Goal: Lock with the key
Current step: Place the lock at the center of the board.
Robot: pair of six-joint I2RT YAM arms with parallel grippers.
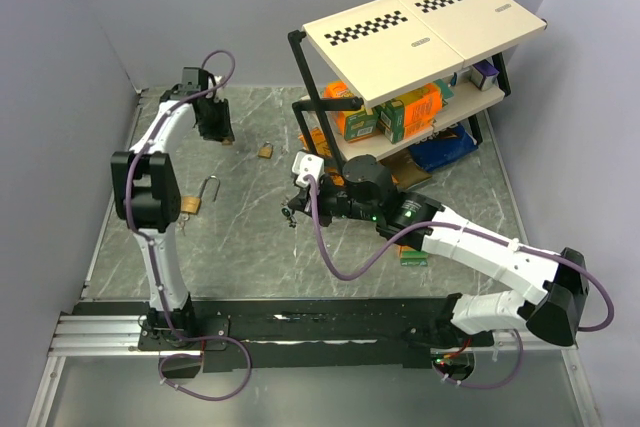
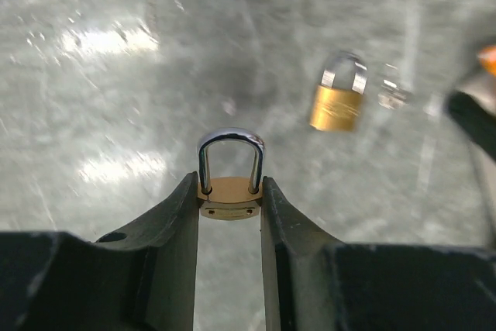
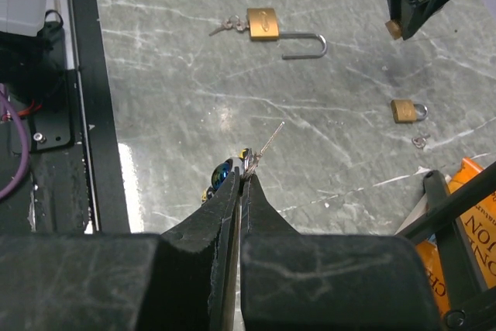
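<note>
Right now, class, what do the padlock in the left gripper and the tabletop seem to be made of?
The padlock: body looks brass, dull yellow-gold; its shackle seems polished steel or chrome, mirror-bright. The tabletop: grey with pale veins and glossy glare, so marble or a marble-print laminate; the look cannot settle which.

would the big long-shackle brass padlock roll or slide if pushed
Probably slides: the big brass padlock with the long silver shackle lies flat on the smooth grey table. Its open shackle might swing. Looks metal, so likely heavy for its size.
</note>
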